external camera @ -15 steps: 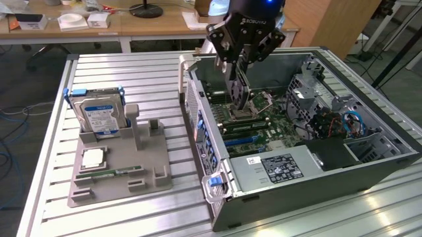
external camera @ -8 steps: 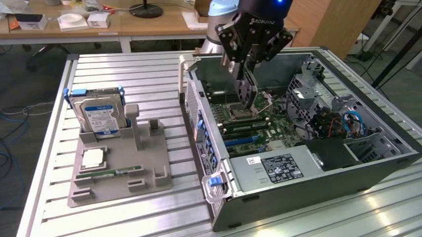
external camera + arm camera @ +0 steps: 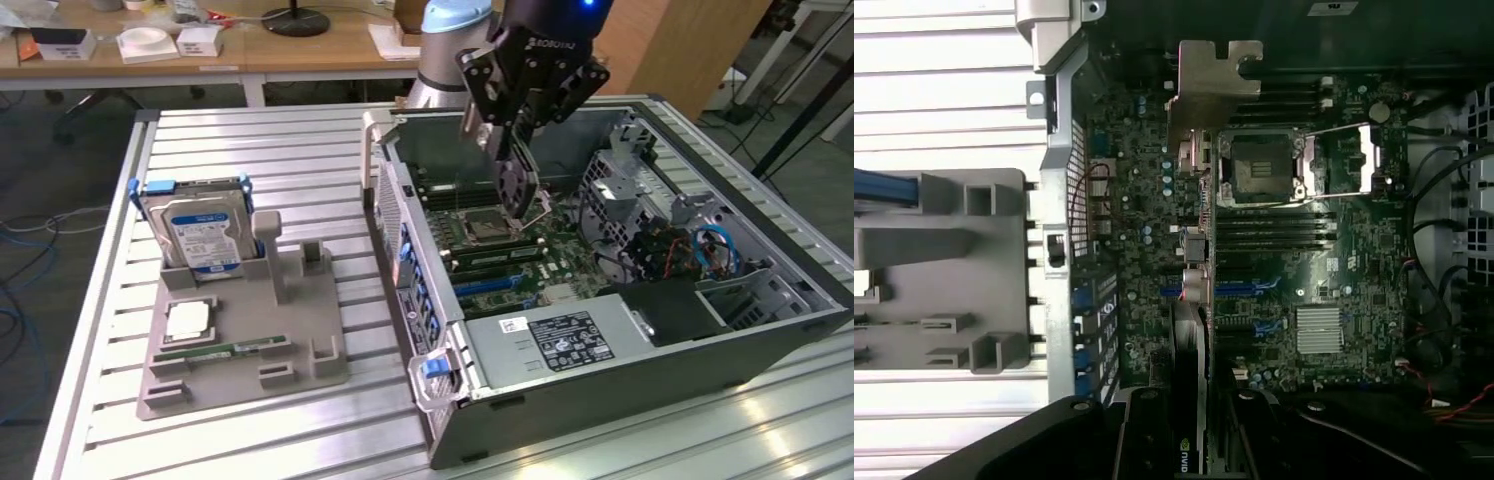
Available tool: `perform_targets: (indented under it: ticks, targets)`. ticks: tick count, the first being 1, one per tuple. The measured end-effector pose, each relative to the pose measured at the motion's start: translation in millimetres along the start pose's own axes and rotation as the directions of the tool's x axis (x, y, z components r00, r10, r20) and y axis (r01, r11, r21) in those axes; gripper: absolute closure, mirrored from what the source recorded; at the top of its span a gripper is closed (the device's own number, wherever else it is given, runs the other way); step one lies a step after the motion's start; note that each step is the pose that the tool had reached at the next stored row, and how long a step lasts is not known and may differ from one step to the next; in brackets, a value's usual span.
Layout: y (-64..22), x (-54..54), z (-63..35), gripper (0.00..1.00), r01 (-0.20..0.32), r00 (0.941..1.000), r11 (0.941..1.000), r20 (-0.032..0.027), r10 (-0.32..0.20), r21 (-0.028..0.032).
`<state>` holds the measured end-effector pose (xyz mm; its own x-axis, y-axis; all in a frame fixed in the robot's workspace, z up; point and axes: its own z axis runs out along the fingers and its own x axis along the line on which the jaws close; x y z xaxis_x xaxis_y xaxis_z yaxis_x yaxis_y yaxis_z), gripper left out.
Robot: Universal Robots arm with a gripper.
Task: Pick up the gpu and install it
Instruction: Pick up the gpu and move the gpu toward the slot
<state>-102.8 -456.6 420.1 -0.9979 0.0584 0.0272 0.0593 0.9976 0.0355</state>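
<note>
gripper (image 3: 518,128) clamped on gpu (image 3: 517,185) | gpu hangs inside case (image 3: 441,400), long axis roughly level above motherboard (image 3: 567,245), over CPU socket (image 3: 483,228) | blue slot (image 3: 487,286) lies apart, toward power supply (image 3: 561,340)

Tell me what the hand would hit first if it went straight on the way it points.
The hand, shut on the gpu, points down into the computer case. The card's lower edge would probably meet the motherboard first, beside the CPU socket, though depth is hard to judge.
</note>
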Motion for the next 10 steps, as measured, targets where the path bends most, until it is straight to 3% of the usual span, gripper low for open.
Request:
perform_targets:
  ticks: [10]
  targets:
    - [1.2,-20.1,-0.5,0.74,0.000,1.0000,1.0000,0.0000,0.000,0.0000]
